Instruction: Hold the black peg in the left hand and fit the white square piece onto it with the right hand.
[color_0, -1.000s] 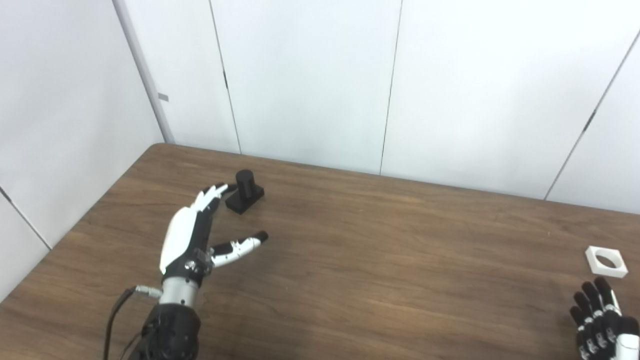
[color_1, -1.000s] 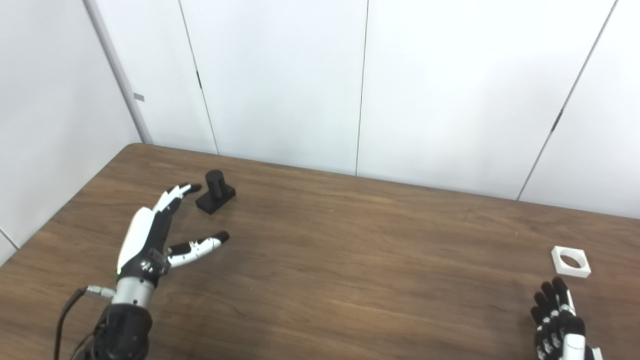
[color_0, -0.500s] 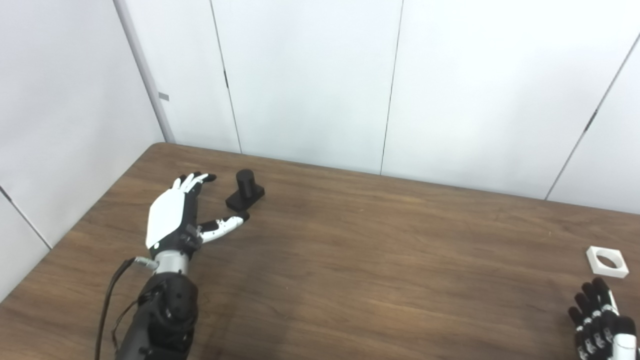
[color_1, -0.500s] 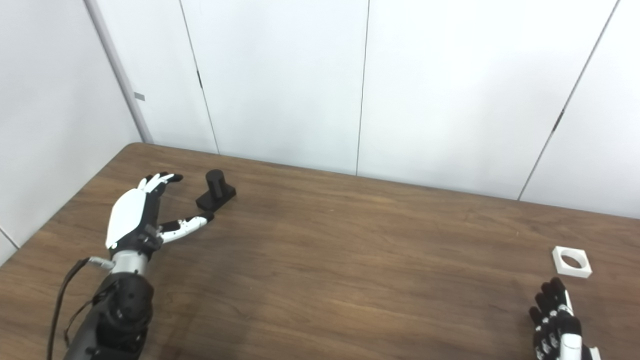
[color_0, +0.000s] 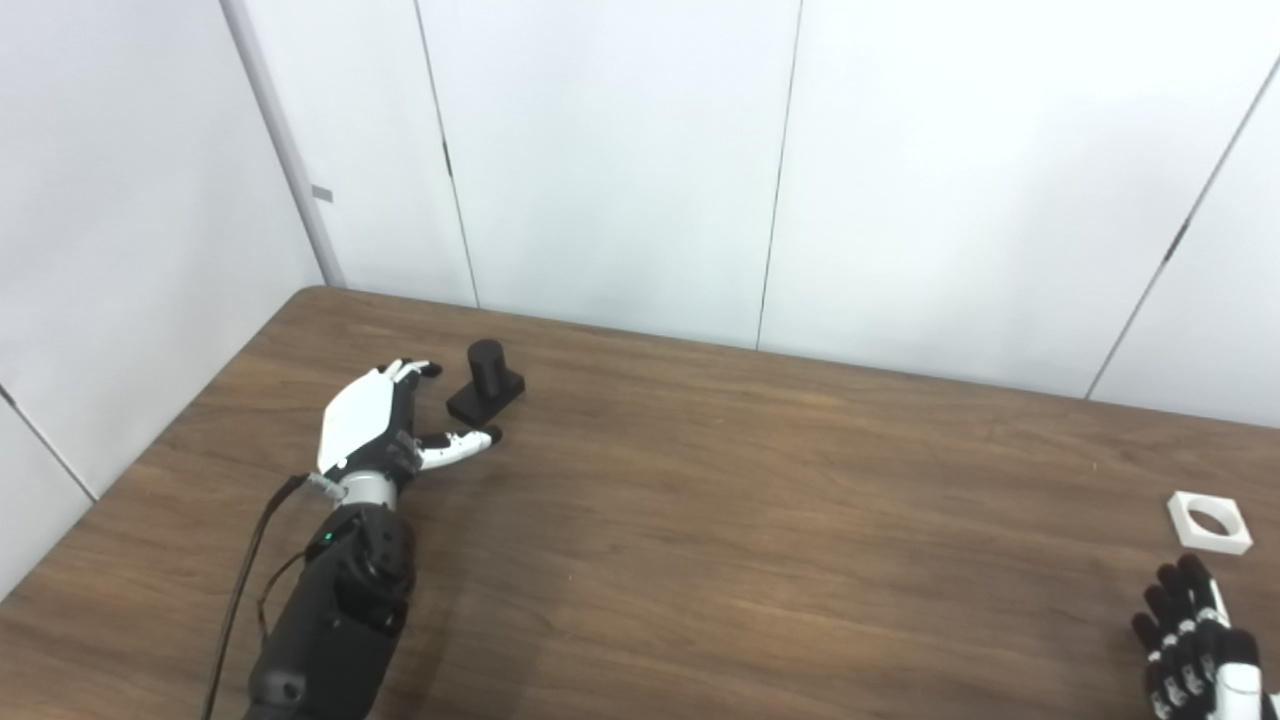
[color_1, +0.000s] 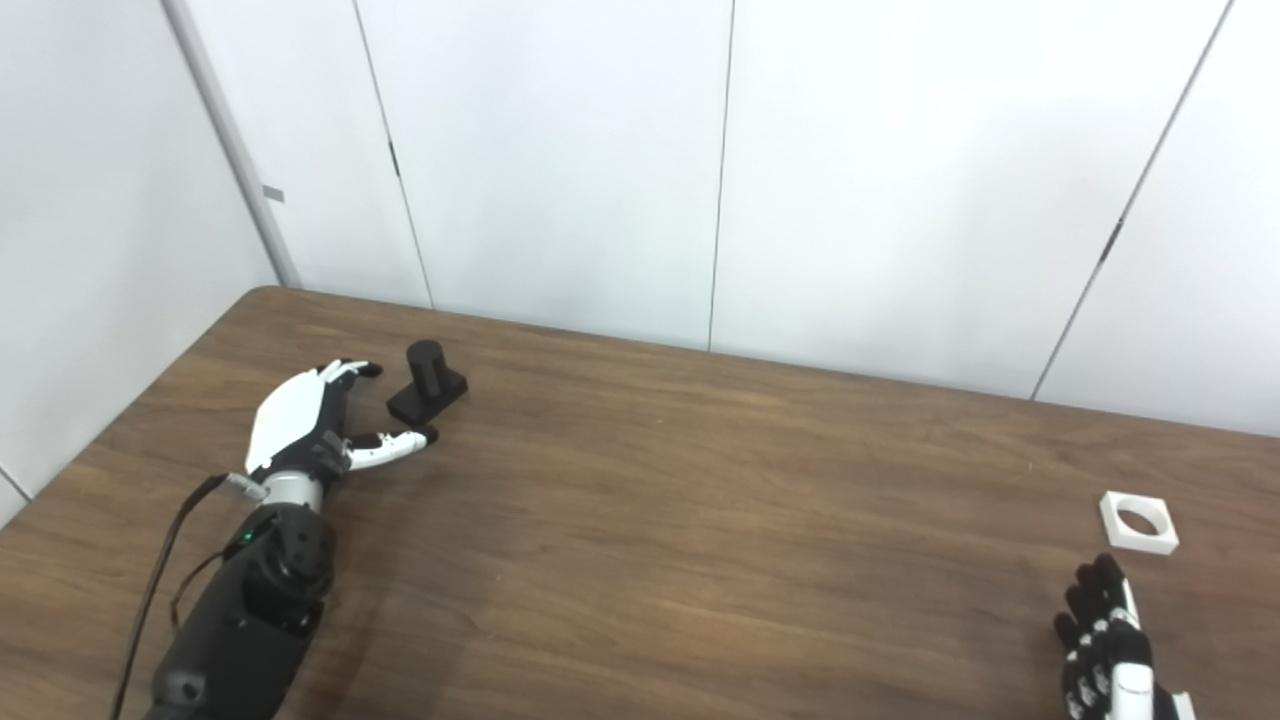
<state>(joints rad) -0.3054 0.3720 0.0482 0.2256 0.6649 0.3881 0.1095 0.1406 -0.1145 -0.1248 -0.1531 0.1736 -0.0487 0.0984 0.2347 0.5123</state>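
Observation:
The black peg (color_0: 486, 381), a short cylinder on a flat square base, stands on the brown table (color_0: 720, 520) near its far left corner. My left hand (color_0: 378, 425) lies just left of and below it, open, its fingers (color_0: 415, 370) reaching past the base's left side and the thumb pointing under its near edge; nothing is gripped. The white square piece (color_0: 1210, 522) with a round hole rests flat at the far right. My right hand (color_0: 1195, 645) hovers close below it at the bottom right corner, fingers apart, holding nothing.
White wall panels (color_0: 620, 160) rise right behind the table's far edge and along its left side. A black cable (color_0: 235, 610) trails from my left wrist down the forearm.
My left hand has moved away from me and a little left, drawing up beside the peg with the thumb now under its base. The right hand has barely shifted.

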